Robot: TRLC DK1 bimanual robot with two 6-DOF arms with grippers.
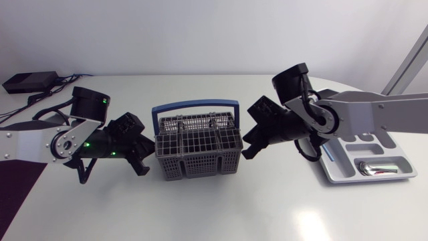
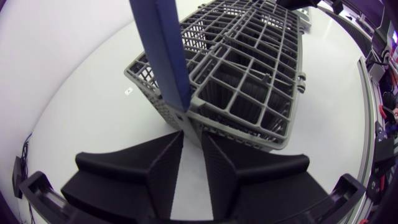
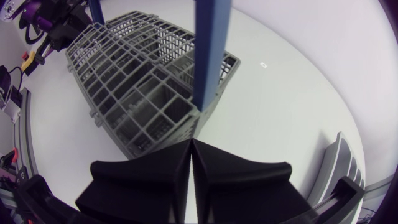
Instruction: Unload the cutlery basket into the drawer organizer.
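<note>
Left wrist view: the left claw (image 2: 192,137) is released and stands at one end of the cutlery basket (image 2: 249,74).
Its two fingers are a little apart, with only bare surface (image 2: 74,93) between them. Their tips are near the top of the basket's end wall, below the hinge of the blue handle (image 2: 163,50); I cannot tell if they touch it. The right claw (image 3: 191,146) is clenched on nothing, fingers pressed together, just beside the opposite end wall. I judge both are placed so to steady the basket from two sides. The basket stands in the middle of the surface, between the two claws. The drawer organizer (image 1: 349,152) lies near the right edge, partly under the right arm, with one shiny piece (image 1: 378,167) in its compartment toward the front edge. I see no cutlery in the basket.
</note>
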